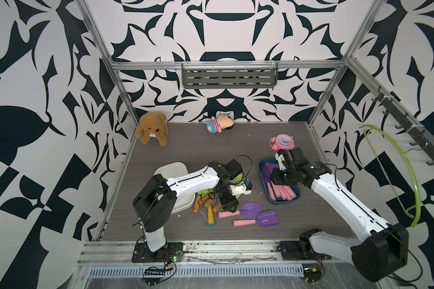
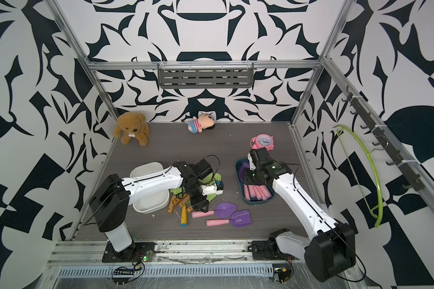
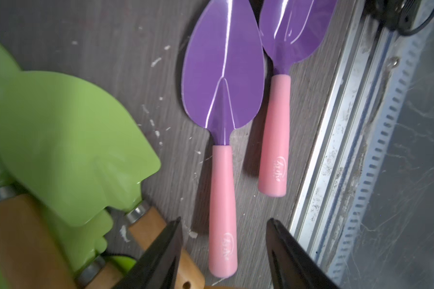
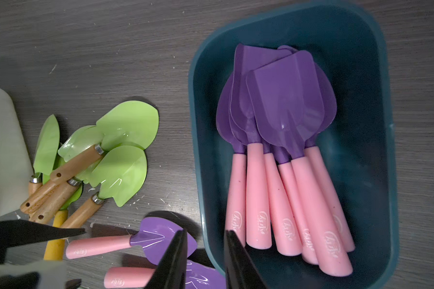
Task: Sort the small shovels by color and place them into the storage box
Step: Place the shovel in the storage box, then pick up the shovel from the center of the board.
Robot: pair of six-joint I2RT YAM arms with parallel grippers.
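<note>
Judging from how things lie, the sort looks roughly half done. Nearest the robot's bases, just in front of the teal storage box (image 4: 198, 150), two purple shovels with pink handles lie side by side on the table: a square-bladed one (image 1: 267, 219) and a pointed one (image 3: 223, 100). The left gripper (image 3: 223, 222) hangs over the pointed one's handle, and its jaws stand wide with a gap showing on either side of the pink grip, so nothing is held yet. Beside the teal box, on the left arm's side, the green shovels (image 4: 125, 130) lie in a loose overlapping heap with a yellow-handled one (image 1: 210, 217) among them, and none is boxed. The white box (image 1: 172, 167), farther from the teal box than that heap, shows no shovel in the part the arm leaves visible. Inside the teal box about six purple shovels (image 4: 286, 105) lie stacked with their handles together. The right gripper (image 4: 206, 232) hovers above that box's near rim, jaws narrow and empty. What remains, by this reading, is the two loose purple shovels and the whole green heap, which probably belongs in the white box.
</note>
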